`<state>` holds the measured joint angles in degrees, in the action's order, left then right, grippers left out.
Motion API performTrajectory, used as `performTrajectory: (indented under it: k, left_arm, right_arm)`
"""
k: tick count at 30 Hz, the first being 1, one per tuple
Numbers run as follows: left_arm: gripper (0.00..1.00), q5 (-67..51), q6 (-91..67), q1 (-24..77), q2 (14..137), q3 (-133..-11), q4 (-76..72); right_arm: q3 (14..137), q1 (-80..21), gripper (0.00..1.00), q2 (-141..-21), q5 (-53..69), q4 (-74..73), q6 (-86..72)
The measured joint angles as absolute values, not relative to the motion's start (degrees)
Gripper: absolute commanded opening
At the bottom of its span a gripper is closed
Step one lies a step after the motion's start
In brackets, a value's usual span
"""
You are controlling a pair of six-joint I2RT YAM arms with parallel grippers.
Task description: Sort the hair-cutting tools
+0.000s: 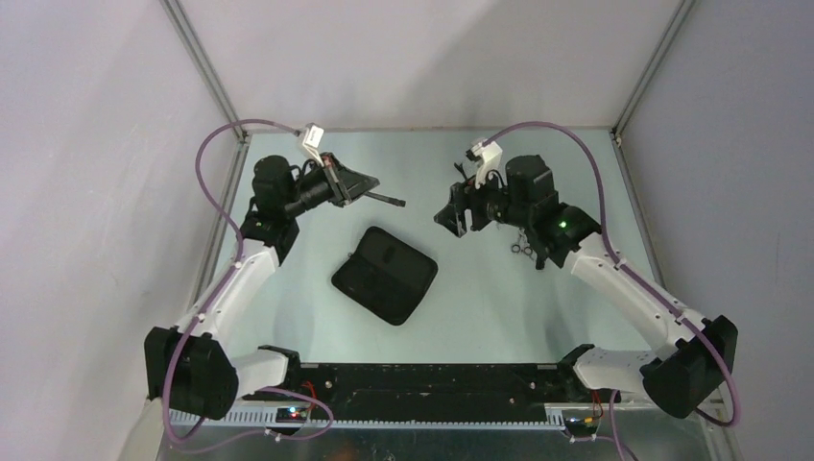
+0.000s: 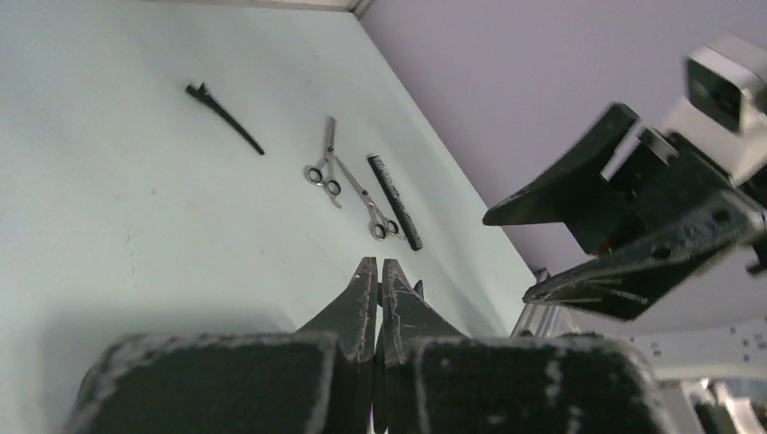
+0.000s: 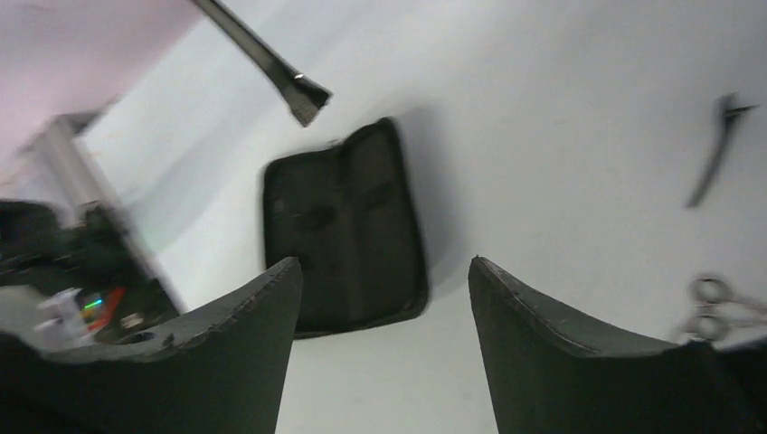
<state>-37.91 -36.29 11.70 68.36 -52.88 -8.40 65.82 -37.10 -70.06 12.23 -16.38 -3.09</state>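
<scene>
Noting your right gripper [image 1: 456, 213] gapes wide; scissors [image 1: 523, 248] lie at its 4 o'clock in the top view, so right's nearer. Left gripper [image 2: 378, 280] is pinched on a clip [image 1: 392, 201].

Both arms share one build, with white shells on the long links and black housings at the joints and bases. The left arm [image 1: 230, 288] and right arm [image 1: 634, 288] each carry a purple cable [image 1: 213, 154] running from base to wrist, where a white camera bracket [image 1: 313, 140] sits. A green light [image 1: 562, 227] glows on the right arm. The left tool [image 2: 378, 267] has black tapered fingers [image 2: 357, 307], scuffed whitish along the edges. The right tool [image 3: 384, 262] has broad matte black fingers [image 3: 244, 334] that end in points.
</scene>
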Motion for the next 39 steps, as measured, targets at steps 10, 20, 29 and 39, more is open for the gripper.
performTrajectory:
  k: [10,20,29,39]
  left_arm:
    - [0.0,-47.0,-27.9,15.4,68.4,-54.0,-12.1]
    - [0.0,-52.1,-24.9,18.8,68.4,-54.5,-14.6]
    - [0.0,-54.9,-25.0,19.7,68.3,-54.9,-16.5]
    - [0.0,-56.2,-23.7,19.9,68.3,-54.9,-16.0]
  right_arm:
    - [72.1,-32.0,0.65,-76.6,39.2,-22.5,-13.1]
    - [74.0,-32.0,0.55,-80.7,46.9,-22.3,-14.7]
    - [74.0,-32.1,0.35,-82.2,50.0,-21.9,-15.2]
    - [74.1,-32.1,0.24,-82.2,52.0,-20.9,-15.5]
